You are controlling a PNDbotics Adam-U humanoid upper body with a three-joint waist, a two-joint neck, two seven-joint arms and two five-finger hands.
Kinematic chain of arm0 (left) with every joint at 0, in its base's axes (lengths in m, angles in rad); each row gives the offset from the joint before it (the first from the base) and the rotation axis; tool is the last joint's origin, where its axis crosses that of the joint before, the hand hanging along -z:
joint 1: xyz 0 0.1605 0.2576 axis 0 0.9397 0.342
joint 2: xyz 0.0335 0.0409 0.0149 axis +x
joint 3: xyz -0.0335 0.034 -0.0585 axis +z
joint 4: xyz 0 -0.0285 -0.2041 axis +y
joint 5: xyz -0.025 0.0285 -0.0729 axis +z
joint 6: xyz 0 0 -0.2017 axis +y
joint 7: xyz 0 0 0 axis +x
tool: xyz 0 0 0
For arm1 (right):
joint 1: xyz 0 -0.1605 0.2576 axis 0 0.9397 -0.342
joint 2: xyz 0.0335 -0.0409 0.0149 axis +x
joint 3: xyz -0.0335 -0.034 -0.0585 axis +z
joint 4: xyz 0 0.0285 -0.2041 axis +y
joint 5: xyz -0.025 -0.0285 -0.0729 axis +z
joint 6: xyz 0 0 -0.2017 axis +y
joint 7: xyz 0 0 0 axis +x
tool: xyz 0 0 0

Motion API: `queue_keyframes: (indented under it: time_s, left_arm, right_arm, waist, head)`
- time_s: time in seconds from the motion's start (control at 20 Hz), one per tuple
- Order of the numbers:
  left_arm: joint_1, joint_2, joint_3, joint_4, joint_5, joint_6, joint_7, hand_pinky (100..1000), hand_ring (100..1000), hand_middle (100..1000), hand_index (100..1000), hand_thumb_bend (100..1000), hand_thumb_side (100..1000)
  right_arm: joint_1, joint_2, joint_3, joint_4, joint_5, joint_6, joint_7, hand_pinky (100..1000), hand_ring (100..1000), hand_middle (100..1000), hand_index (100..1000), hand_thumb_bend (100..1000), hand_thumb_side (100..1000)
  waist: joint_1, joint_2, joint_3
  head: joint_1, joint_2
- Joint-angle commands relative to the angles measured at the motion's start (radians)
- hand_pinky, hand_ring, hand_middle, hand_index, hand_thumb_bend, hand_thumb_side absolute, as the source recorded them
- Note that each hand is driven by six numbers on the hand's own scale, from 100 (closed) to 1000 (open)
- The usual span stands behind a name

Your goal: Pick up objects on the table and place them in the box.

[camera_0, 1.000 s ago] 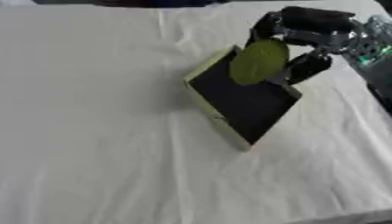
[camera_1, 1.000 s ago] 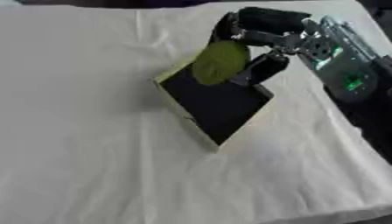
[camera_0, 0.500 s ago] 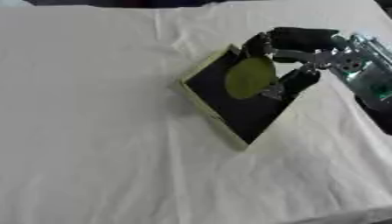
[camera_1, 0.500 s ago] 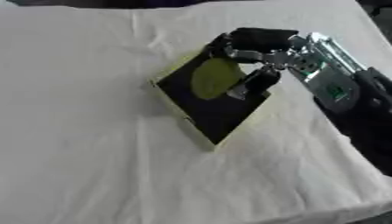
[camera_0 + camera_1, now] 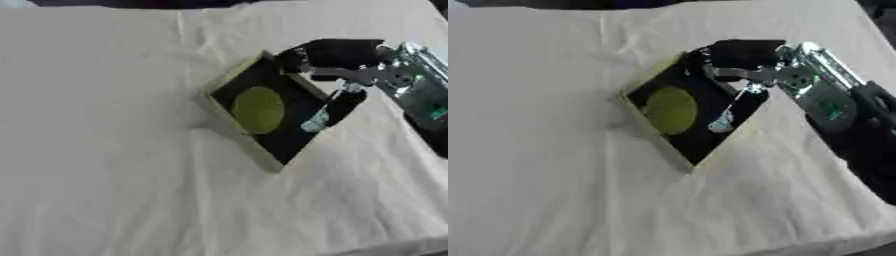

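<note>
Nearest us the white tablecloth [image 5: 105,175] lies bare; beyond, the yellow-green disc [image 5: 258,109] now rests flat inside the black box [image 5: 293,137], released; our right hand [image 5: 337,75] hovers above, fingers relaxed, so we judge this placement done.

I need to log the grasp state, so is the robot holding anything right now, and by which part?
Nothing is held. The yellow-green disc lies flat inside the box, apart from the right hand above the box's far corner. No left hand shows.
</note>
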State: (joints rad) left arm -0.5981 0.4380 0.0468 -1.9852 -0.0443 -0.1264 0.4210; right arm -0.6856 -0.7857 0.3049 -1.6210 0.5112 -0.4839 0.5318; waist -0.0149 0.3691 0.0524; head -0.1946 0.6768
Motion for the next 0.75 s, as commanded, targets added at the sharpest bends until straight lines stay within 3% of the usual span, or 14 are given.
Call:
queue_keyframes:
  time_s: [0.05,0.45,0.6,0.75]
  left_arm:
    - [-0.007,0.013,0.009,-0.015,0.002,0.000,0.004,761,860,657,731,192,520]
    - [-0.003,0.013,0.011,-0.015,0.001,0.000,0.005,762,865,657,731,192,519]
    - [-0.001,0.015,0.014,-0.015,-0.001,0.000,0.009,762,865,657,731,193,518]
    - [0.002,0.018,0.016,-0.015,-0.003,-0.001,0.012,762,864,657,731,195,514]
  right_arm:
    - [-0.008,-0.039,-0.033,-0.036,-0.013,-0.011,-0.014,827,842,823,897,461,382]
    - [0.002,-0.059,-0.121,-0.124,-0.077,0.034,-0.102,817,819,804,888,407,251]
    - [0.015,-0.066,-0.191,-0.191,-0.161,0.076,-0.187,820,795,782,878,329,182]
    - [0.038,-0.079,-0.254,-0.255,-0.300,0.132,-0.301,832,777,761,857,150,240]
  waist:
    - [0.001,-0.028,-0.003]
    - [0.001,-0.032,-0.008]
    - [0.002,-0.033,-0.012]
    - [0.002,-0.035,-0.018]
  head:
    - [0.003,0.005]
    - [0.013,0.005]
    - [0.020,0.007]
    - [0.029,0.009]
